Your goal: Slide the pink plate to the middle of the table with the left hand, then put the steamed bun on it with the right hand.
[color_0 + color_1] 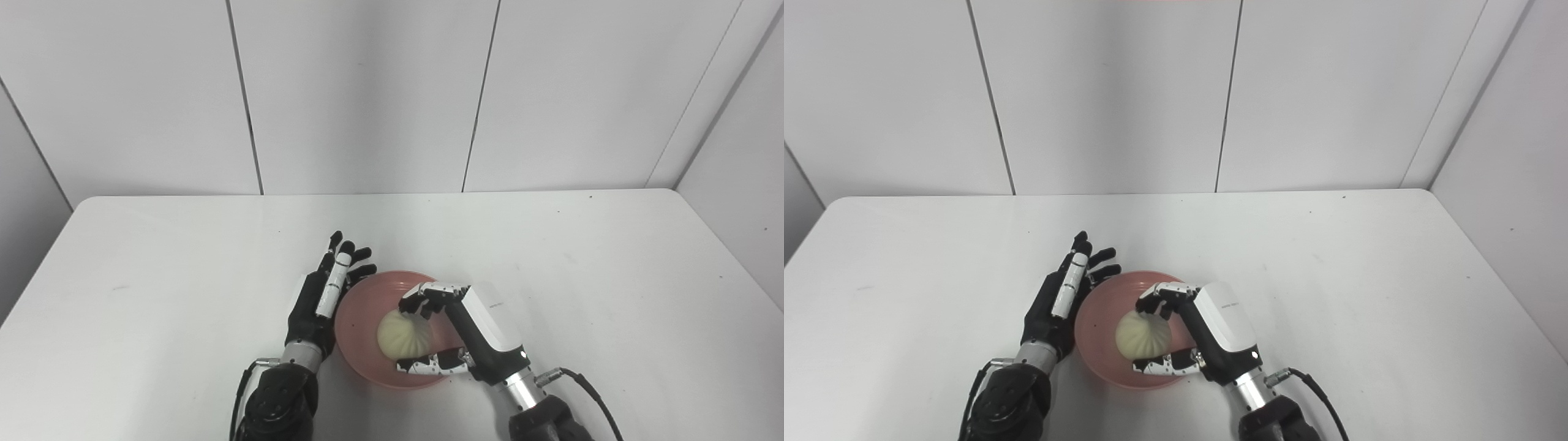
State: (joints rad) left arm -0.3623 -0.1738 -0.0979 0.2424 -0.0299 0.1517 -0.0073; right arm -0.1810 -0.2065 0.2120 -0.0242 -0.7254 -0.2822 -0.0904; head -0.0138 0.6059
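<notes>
On the pink plate (361, 318), right hand (456, 331) grips steamed bun (404, 335).

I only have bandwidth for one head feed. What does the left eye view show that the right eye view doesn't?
Both eye views show two wall seams left of centre. Only the right shows a pink strip at the top edge. Both show the steamed bun in the pink plate, the right hand cupped around it, grip unclear, and the left hand open beside the plate's left rim.

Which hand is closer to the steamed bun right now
Right. The right hand curls around the steamed bun on the pink plate, fingers on both sides. The left hand lies flat beside the plate's left rim.
</notes>
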